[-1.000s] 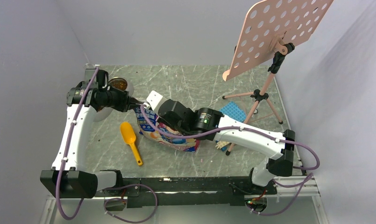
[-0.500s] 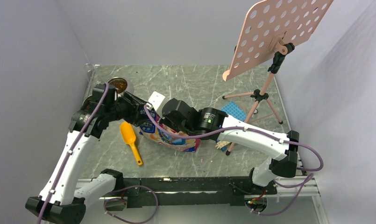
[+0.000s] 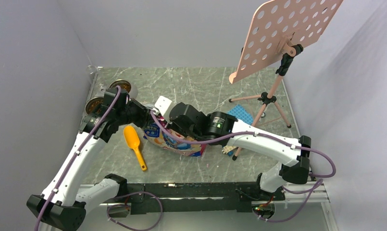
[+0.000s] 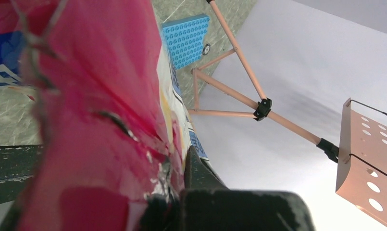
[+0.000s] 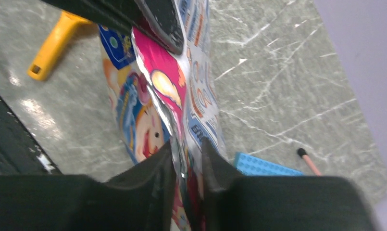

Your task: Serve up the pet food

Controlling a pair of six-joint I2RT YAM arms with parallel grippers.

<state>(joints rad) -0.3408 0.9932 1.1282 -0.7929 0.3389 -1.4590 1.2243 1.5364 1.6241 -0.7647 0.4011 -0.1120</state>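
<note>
The glossy pink cartoon-printed pouch stands mid-table, its top edge pulled up between both arms. My left gripper is shut on the pouch's top film. One black finger presses its printed side and the other is hidden behind it. My right gripper is slightly open around the same edge of the pouch further along, film filling the narrow gap between its fingers. The pet food itself is hidden inside the pouch.
An orange-yellow scoop lies left of the pouch. Twin steel bowls sit at the far left edge. A blue studded plate and a pink music stand's tripod are to the right.
My left arm shifted a little along the pouch's top, opened, then shut on the film. The right gripper stayed on the pouch, its jaws slightly wider.
</note>
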